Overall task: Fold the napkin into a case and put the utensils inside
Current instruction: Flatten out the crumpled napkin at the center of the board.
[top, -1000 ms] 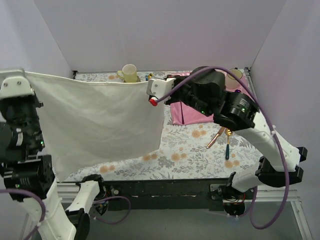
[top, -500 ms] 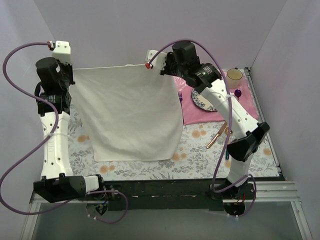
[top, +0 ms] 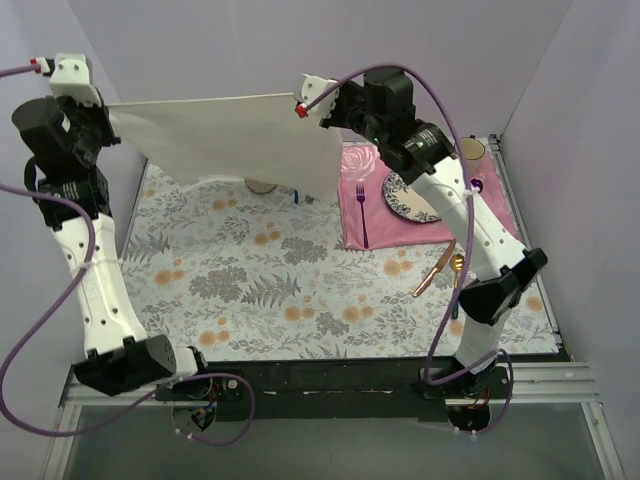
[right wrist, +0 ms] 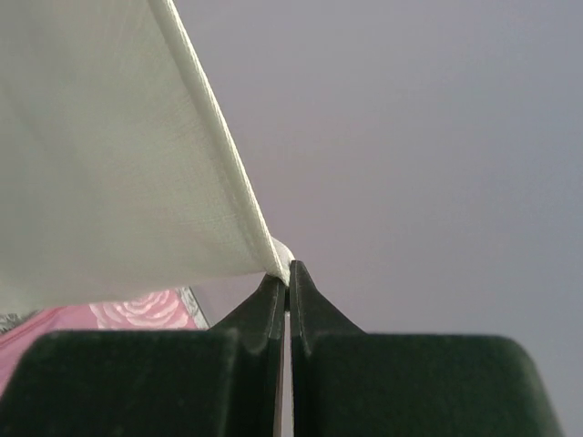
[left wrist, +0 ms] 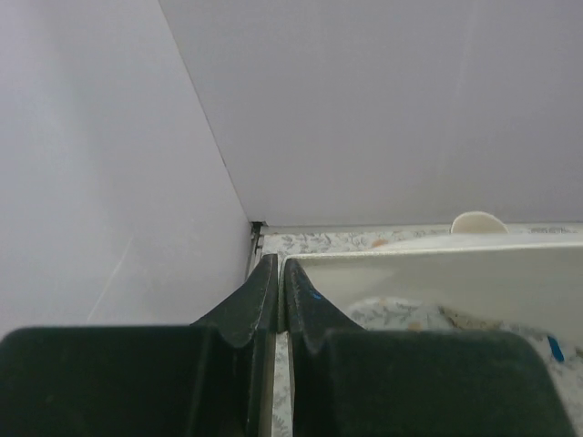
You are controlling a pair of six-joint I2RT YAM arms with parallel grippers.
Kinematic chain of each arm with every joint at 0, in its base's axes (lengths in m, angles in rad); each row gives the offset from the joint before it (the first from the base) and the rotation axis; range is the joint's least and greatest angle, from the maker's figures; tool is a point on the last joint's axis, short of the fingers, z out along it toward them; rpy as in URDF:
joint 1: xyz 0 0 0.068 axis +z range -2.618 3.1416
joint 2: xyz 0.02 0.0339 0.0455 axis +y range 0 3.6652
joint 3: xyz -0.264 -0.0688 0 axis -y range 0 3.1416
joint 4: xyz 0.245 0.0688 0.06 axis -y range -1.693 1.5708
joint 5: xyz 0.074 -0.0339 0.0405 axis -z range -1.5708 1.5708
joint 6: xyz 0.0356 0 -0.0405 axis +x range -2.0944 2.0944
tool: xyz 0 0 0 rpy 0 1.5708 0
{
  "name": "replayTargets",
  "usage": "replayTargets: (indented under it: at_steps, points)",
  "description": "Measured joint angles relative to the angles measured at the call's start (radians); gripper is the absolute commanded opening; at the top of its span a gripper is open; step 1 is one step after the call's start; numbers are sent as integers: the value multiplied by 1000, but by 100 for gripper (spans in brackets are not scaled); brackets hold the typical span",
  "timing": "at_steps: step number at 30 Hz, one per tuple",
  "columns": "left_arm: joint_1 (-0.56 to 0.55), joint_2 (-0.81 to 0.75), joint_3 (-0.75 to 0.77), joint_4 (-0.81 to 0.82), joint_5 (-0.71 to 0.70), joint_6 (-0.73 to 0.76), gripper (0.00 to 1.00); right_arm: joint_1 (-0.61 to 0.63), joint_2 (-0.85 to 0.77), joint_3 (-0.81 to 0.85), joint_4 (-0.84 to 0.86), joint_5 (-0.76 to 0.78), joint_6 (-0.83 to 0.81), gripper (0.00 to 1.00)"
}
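The napkin (top: 230,135) is plain cream-white, the tablecloth (top: 270,285) pale with grey ferns and orange blossoms, the placemat (top: 385,232) rose-printed pink, the fork (top: 362,215) purple, the knife (top: 432,274) copper, and the plate (top: 400,200) perhaps dark-blue patterned.

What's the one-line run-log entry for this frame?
left gripper: shut on cream-white cloth napkin corner | right gripper: shut on adjacent corner | napkin: stretched midair over floral table | copper knife, teal-handled gold spoon: on table, untouched

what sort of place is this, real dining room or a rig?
Probably a lab test cell staged as a dining table: plain lavender walls box in a floral tablecloth with a pink placemat, plate and purple fork, and two robot arms hold up a napkin.
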State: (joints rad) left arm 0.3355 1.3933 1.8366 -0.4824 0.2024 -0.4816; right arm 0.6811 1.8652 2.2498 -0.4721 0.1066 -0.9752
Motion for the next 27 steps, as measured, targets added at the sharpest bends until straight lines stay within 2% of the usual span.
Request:
replayTargets:
  at_steps: [5, 11, 17, 24, 27]
  points:
    - [49, -253, -245, -10, 59, 68, 0, 14, -207, -239, 14, -88, 5, 1]
    - [80, -463, -504, -100, 95, 223, 0, 43, -410, -648, -25, -187, 14, 1]
    - [84, -482, -602, -313, 128, 418, 0, 102, -458, -911, -131, -253, 42, 1]
    - [95, -458, -623, -629, 175, 680, 0, 159, -544, -1038, -244, -313, 66, 1]
    - [97, -482, -686, -720, 181, 777, 0, 175, -573, -1092, -272, -333, 82, 1]
